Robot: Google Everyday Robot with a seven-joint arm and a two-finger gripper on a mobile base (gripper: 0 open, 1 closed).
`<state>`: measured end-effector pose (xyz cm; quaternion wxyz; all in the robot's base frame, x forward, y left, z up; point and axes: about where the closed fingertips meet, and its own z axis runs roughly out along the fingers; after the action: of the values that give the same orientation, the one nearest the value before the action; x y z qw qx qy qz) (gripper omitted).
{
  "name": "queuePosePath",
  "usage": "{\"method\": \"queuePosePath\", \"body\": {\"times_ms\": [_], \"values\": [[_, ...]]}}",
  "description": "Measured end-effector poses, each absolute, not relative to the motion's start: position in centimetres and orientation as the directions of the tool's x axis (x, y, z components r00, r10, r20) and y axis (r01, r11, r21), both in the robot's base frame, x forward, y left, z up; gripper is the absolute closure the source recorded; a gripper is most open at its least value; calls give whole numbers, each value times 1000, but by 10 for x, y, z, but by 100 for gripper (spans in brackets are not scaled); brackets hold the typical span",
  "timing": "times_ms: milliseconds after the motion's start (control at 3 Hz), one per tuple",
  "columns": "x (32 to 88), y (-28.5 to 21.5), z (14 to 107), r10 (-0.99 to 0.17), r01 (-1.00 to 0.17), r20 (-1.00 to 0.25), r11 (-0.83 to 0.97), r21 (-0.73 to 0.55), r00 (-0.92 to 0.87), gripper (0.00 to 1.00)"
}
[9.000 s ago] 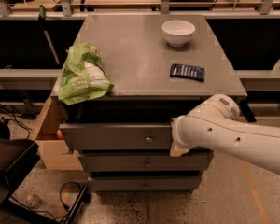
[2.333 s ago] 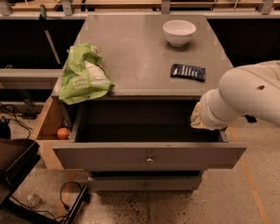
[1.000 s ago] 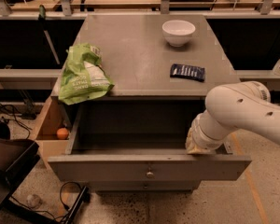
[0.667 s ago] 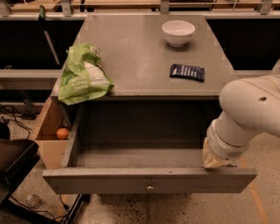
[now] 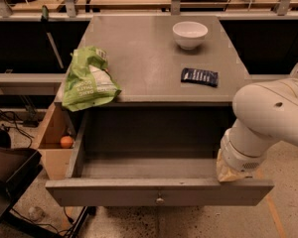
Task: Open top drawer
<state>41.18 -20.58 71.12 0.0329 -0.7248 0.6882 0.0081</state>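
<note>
Camera view shows me the wide grey top drawer [image 5: 154,168] with the small round metal knob. It stands far out at 6 o'clock. My white arm's gripper [image 5: 232,171] sits at 4 o'clock, down by the drawer's right front corner. I cannot tell if it is holding on. I think the opening is nearly done. Next I would let go and lift away slowly.

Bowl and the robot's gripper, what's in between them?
In the camera view, a dark blue packet lies on the tabletop between the white bowl and the gripper, which sits at the right front corner of the open top drawer.
</note>
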Motion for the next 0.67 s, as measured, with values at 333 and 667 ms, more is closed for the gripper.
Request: {"method": "queuePosePath", "body": {"times_ms": [333,667], "values": [[437,-197,715,-993,-994,-84,-78,-78,84,100],[462,-188,712,-983,-988,-145,-92,-121,110,100]]}}
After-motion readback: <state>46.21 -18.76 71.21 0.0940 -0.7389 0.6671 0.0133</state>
